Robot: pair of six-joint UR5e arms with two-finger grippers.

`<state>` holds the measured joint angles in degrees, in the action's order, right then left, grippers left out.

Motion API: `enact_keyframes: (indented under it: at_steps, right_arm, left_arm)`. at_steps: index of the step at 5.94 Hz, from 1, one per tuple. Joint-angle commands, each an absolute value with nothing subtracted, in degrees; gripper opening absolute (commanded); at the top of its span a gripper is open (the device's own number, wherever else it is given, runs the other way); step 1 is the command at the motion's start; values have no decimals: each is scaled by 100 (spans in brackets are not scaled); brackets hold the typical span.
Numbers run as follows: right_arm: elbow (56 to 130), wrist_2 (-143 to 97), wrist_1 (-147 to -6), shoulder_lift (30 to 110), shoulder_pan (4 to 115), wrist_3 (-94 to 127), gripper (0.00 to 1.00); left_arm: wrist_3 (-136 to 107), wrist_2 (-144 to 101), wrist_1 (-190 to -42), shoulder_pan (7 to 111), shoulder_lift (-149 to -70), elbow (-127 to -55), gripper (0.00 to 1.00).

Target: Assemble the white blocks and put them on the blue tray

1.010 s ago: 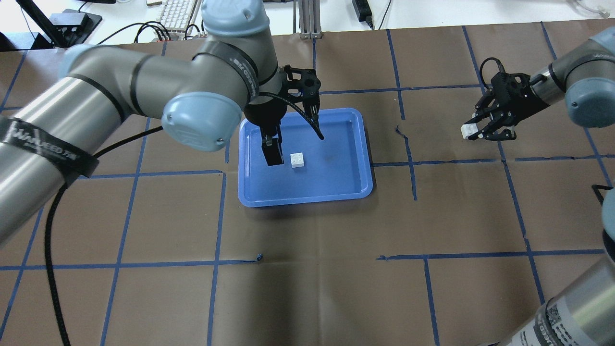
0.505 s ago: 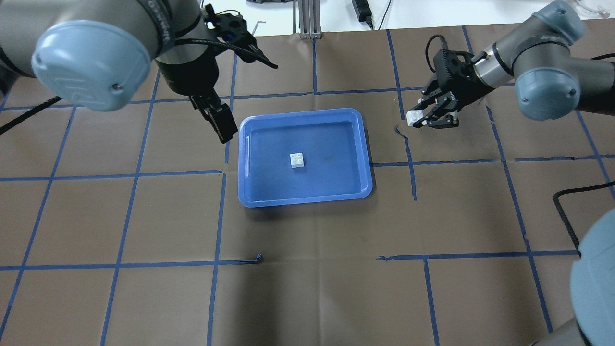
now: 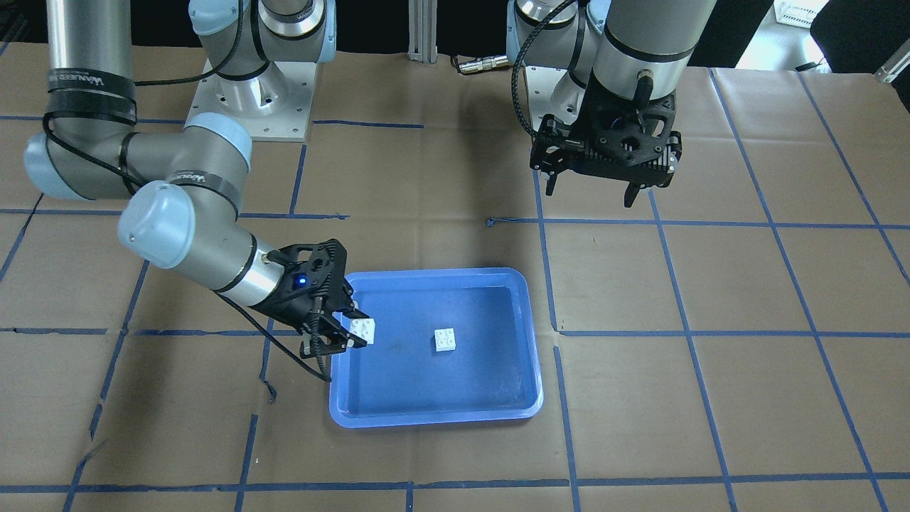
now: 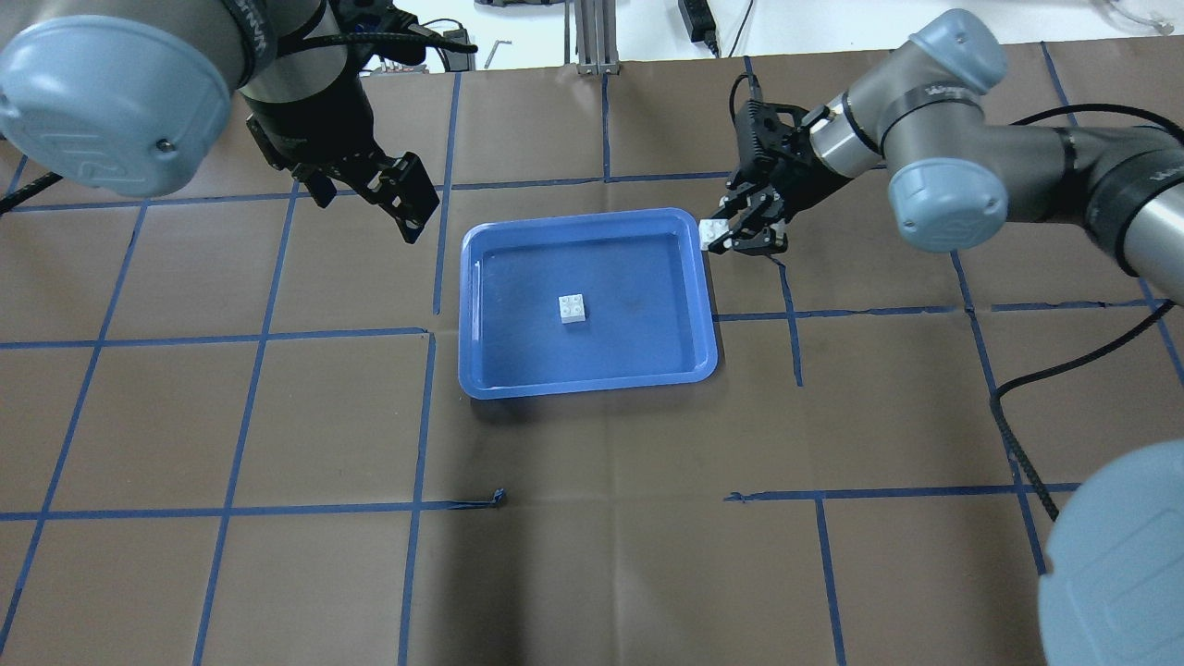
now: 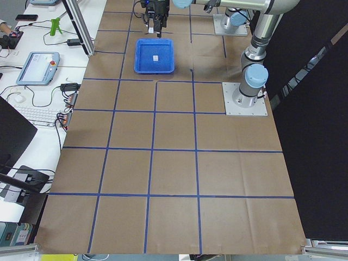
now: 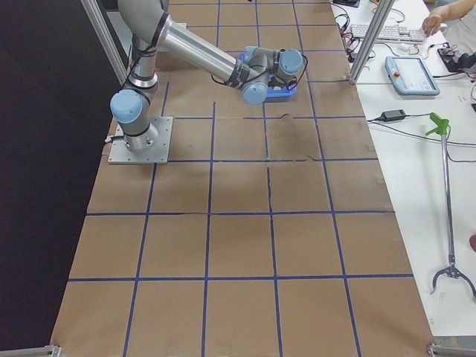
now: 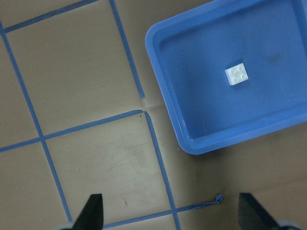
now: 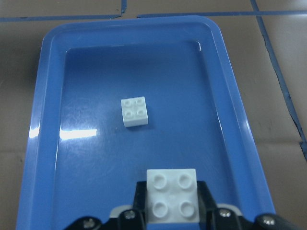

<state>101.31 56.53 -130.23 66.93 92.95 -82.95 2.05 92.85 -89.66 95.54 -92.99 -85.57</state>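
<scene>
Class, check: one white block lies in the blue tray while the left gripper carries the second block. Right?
No: the right gripper carries the second block, as the front-facing view shows; the left gripper is empty. The rest holds.

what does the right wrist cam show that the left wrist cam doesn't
Only the right wrist view: a second white block gripped in the right claw, at the edge of the blue tray. Only the left wrist view: the open left claw over blue tape lines beside the tray. Both: the tray with one loose white block in it.

The brown table (image 4: 592, 573) bears blue tape lines (image 4: 231, 339); a keyboard (image 5: 41, 115) lies alongside.
</scene>
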Motion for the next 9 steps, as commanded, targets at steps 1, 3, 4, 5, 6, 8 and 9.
enact_keyframes:
  at_steps: [1, 3, 4, 5, 6, 8, 9]
  right_arm:
    - [10335, 5660, -14058, 6182, 9659, -7814, 24]
    - [10362, 5643, -14475, 5811, 9694, -7691, 25]
    - [10362, 5643, -14484, 5723, 9816, -7699, 25]
    - [10362, 5643, -14589, 5643, 9904, -7673, 25]
    - [10380, 5643, -14581, 5634, 9914, -7682, 25]
    - [10467, 5643, -14598, 5608, 9923, -7673, 25]
    - [10476, 5643, -14607, 5607, 9940, -7664, 25]
  left_arm:
    - [-734, 9055, -9131, 9562, -9176, -8525, 99]
    - [-844, 8965, -9132, 9545, -9150, -8613, 99]
    - [-844, 8965, -9132, 9545, -9123, -8605, 99]
    - [-844, 8991, -9132, 9545, -9071, -8613, 99]
    - [-844, 9009, -9132, 9545, -9044, -8613, 99]
    - [-844, 8983, -9132, 9545, -9035, -8622, 99]
    - [-852, 8948, -9123, 9554, -9035, -8613, 99]
